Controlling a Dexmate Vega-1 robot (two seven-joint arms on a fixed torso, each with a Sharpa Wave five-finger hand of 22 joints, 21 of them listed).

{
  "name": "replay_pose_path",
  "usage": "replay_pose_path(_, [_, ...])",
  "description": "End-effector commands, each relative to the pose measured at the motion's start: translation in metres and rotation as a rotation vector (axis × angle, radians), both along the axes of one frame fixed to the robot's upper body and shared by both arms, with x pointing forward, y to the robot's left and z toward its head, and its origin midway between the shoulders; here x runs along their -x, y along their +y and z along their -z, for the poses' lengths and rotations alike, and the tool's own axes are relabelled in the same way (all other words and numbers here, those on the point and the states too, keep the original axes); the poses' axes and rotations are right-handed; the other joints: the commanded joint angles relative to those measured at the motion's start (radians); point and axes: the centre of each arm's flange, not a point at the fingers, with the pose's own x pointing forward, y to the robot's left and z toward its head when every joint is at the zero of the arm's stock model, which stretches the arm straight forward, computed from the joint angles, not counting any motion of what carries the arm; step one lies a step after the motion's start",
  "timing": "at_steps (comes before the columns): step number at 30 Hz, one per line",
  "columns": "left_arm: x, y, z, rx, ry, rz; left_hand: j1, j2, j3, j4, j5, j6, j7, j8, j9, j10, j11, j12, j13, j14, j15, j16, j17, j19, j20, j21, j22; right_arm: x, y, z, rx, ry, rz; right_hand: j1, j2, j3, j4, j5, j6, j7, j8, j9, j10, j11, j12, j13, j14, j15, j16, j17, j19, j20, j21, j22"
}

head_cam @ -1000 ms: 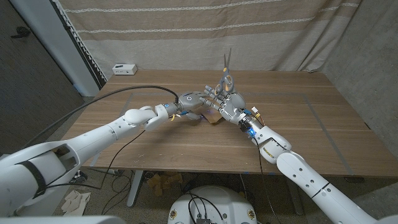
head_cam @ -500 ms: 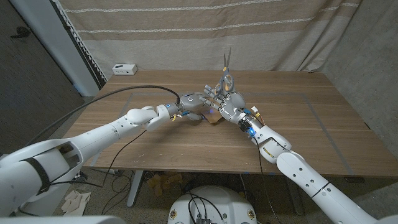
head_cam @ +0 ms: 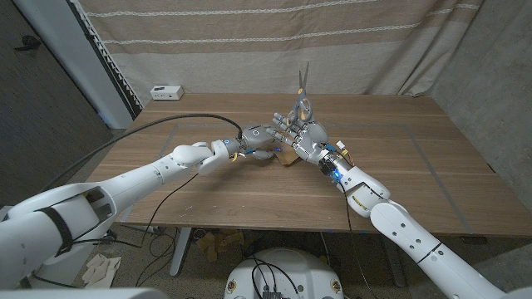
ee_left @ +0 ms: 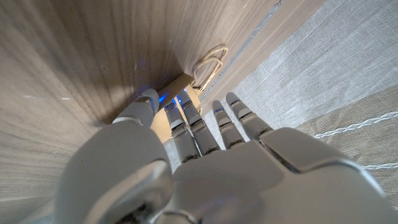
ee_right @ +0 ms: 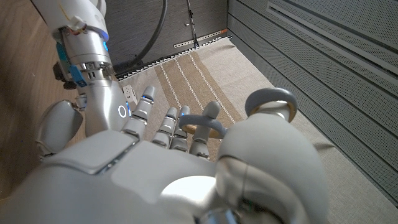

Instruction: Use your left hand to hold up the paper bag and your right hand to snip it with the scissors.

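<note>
A brown paper bag (head_cam: 288, 159) lies on the wooden table (head_cam: 249, 195) between my two hands. My left hand (head_cam: 264, 137) reaches over its near end with fingers stretched out and apart. In the left wrist view the left hand (ee_left: 205, 162) points its fingertips at the bag's edge (ee_left: 185, 84), with the bag's twine handles (ee_left: 210, 61) just beyond; I see no grip on it. My right hand (head_cam: 306, 139) holds grey-handled scissors (head_cam: 303, 87) upright, blades pointing up above the bag. The right wrist view shows the scissors' loops (ee_right: 271, 98) in the right hand (ee_right: 155, 168).
A small white box (head_cam: 166, 91) sits at the table's far left corner. A black cable (head_cam: 179, 123) arcs over the left forearm. A striped curtain (head_cam: 274, 41) hangs behind the table. My left wrist (ee_right: 87, 56) stands close in front of the right hand.
My left hand has slid a little to the right, closer to the bag and the right hand. The right hand and scissors have stayed put.
</note>
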Motion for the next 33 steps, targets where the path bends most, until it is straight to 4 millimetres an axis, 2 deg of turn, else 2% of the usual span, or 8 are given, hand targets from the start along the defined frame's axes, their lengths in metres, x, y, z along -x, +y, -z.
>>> replay_pose_path(1, [-0.003,-0.004,0.0,0.022,0.011,0.009,0.011,0.023,0.042,-0.038,-0.006,0.055,-0.001,0.022,-0.006,0.108,0.0,0.039,0.025,0.073,-0.166,0.012,0.009,0.024,-0.064,0.009,0.004,0.004,-0.003,0.0,-0.009,-0.004,0.007,-0.01,0.0,-0.004,0.004,0.001,0.011,0.001,0.008,0.003,0.009,-0.002,-0.002,0.003,0.007,0.001,-0.001,0.004,0.007,0.003,-0.003,0.004])
replay_pose_path(3, [-0.002,-0.004,0.0,0.037,0.019,0.019,0.025,0.041,0.081,-0.057,-0.006,0.074,0.0,0.027,-0.012,0.165,0.0,0.063,0.045,0.131,-0.176,0.017,0.014,0.042,-0.077,0.014,0.005,0.004,-0.004,0.0,-0.007,-0.006,0.01,-0.01,0.001,-0.004,0.004,0.0,0.013,0.001,0.008,0.001,0.01,-0.004,-0.002,0.004,0.008,0.001,-0.002,0.004,0.008,0.002,-0.004,0.004])
replay_pose_path(5, [-0.001,-0.004,0.001,0.058,0.019,0.032,0.051,0.057,0.139,-0.071,-0.007,0.119,0.005,0.046,-0.016,0.227,0.001,0.091,0.067,0.205,-0.184,0.012,0.014,0.064,-0.115,0.017,0.004,0.005,-0.004,0.0,-0.007,-0.007,0.009,-0.01,0.001,-0.004,0.004,0.0,0.015,-0.002,0.005,-0.003,0.011,-0.003,-0.002,0.004,0.009,0.001,-0.002,0.004,0.009,0.003,-0.005,0.004])
replay_pose_path(7, [0.0,-0.002,0.002,0.084,0.009,0.049,0.076,0.057,0.196,-0.079,-0.008,0.15,0.007,0.062,-0.02,0.287,0.0,0.121,0.091,0.282,-0.189,0.009,0.017,0.08,-0.111,0.018,0.005,0.005,-0.004,-0.001,-0.009,-0.009,0.009,-0.011,0.002,-0.003,0.004,0.0,0.016,0.0,0.007,-0.002,0.012,-0.004,-0.002,0.004,0.009,0.001,-0.002,0.004,0.009,0.003,-0.006,0.004])
replay_pose_path(12, [0.002,0.002,0.003,0.174,0.007,0.086,0.161,0.045,0.182,-0.085,-0.009,0.178,0.012,0.076,-0.021,0.354,0.005,0.172,0.129,0.417,-0.198,0.039,0.051,0.107,-0.096,0.028,0.012,0.005,-0.005,-0.001,-0.007,-0.014,0.008,-0.011,0.002,-0.003,0.004,-0.001,0.017,-0.001,0.008,-0.001,0.014,-0.005,-0.003,0.004,0.011,0.0,-0.003,0.004,0.011,0.001,-0.008,0.004])
replay_pose_path(18, [0.003,0.011,0.002,0.344,0.088,0.127,0.164,0.059,0.171,-0.064,0.006,0.193,0.015,0.116,0.017,0.353,0.007,0.185,0.155,0.483,-0.199,0.037,0.072,0.129,-0.089,0.048,0.026,0.005,-0.006,-0.001,-0.01,-0.019,0.01,-0.013,0.003,-0.003,0.004,-0.001,0.016,-0.001,0.008,-0.001,0.014,-0.006,-0.004,0.005,0.013,-0.001,-0.003,0.004,0.012,0.001,-0.01,0.004])
replay_pose_path(29, [0.003,0.035,-0.007,0.72,0.397,0.234,0.157,0.061,0.175,-0.055,0.016,0.189,0.014,0.178,0.065,0.344,0.008,0.189,0.176,0.51,-0.197,0.006,0.085,0.131,-0.088,0.066,0.036,0.003,-0.003,-0.001,-0.014,-0.028,0.003,-0.015,0.005,-0.002,0.005,-0.003,0.016,-0.002,0.01,0.0,0.015,-0.004,-0.007,0.006,0.013,0.0,-0.006,0.005,0.015,0.001,-0.015,0.005])
replay_pose_path(33, [0.005,0.041,-0.01,0.822,0.477,0.262,0.127,0.061,0.183,-0.03,0.034,0.153,0.012,0.207,0.105,0.325,0.006,0.191,0.197,0.491,-0.194,-0.017,0.076,0.121,-0.086,0.071,0.038,0.001,-0.002,0.0,-0.015,-0.03,0.002,-0.016,0.005,-0.002,0.004,-0.003,0.019,-0.004,0.009,-0.003,0.014,-0.007,-0.009,0.006,0.013,0.0,-0.007,0.005,0.015,0.002,-0.017,0.005])
